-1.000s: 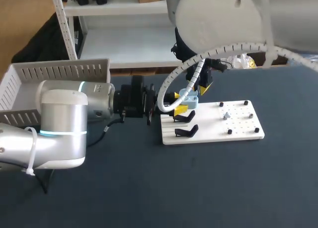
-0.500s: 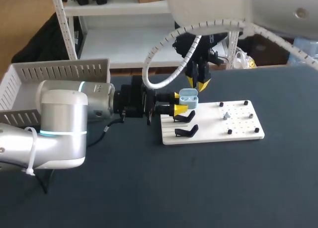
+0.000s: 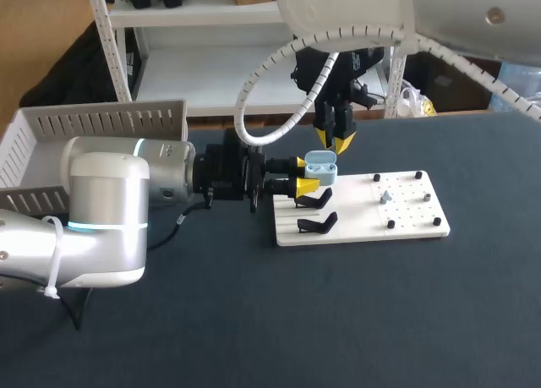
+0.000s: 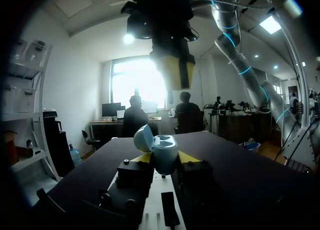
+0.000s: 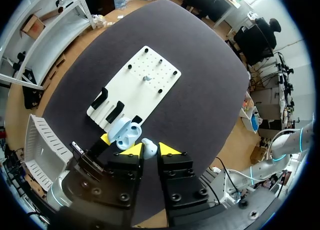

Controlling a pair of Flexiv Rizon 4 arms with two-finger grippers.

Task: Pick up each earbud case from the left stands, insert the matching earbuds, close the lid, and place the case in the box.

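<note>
Over the dark tabletop [image 3: 380, 320], left gripper [image 3: 302, 175] clamps the open pale-blue plastic earbud case [image 3: 319, 166] while right gripper [image 3: 335, 139], directly above, pinches a small pale-blue earbud [image 5: 149, 148]; insertion seems underway, needing a straight, well-aligned descent into the socket.

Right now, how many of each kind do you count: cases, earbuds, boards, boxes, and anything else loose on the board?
Earbud case: 1
Earbuds: 2
White board: 1
White box: 1
Total: 5
</note>
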